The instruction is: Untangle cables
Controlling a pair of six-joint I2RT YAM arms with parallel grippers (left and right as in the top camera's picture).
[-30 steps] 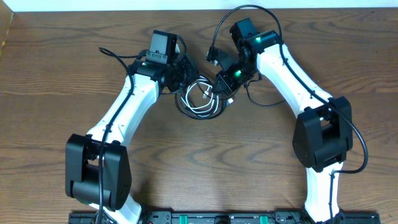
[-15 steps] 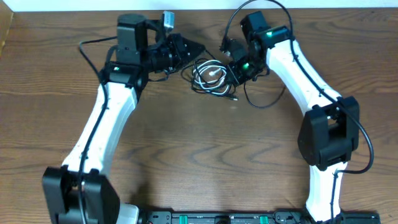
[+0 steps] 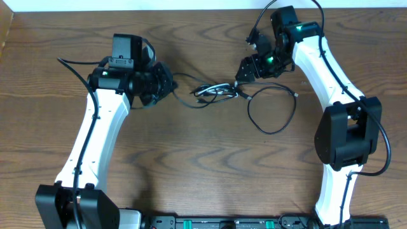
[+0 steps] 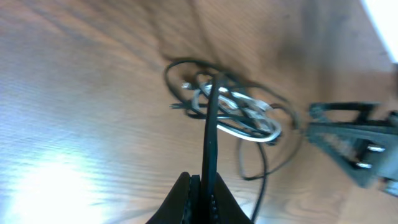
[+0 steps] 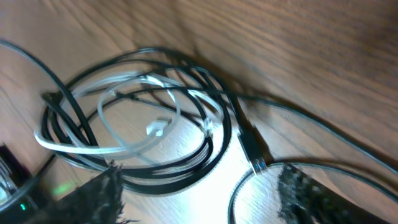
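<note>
Lying on the wooden desk (image 3: 191,165) btw. both arms: tangled cables (image 3: 213,93), black loops w/ a white cable (image 5: 124,109) inside. The left gripper (image 4: 200,183) is clamped on a black cable (image 4: 208,124) running to the tangle. The right gripper (image 5: 200,186) gapes wide, holding nothing, just beside the tangle's right end.

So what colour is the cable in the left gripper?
Black cable, clearest in the left wrist view.

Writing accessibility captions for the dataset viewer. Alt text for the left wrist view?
The left fingers are shut on a black cable that runs straight up to a tangle of black and white cables on the wooden table. The right fingers sit blurred just right of the tangle.
</note>
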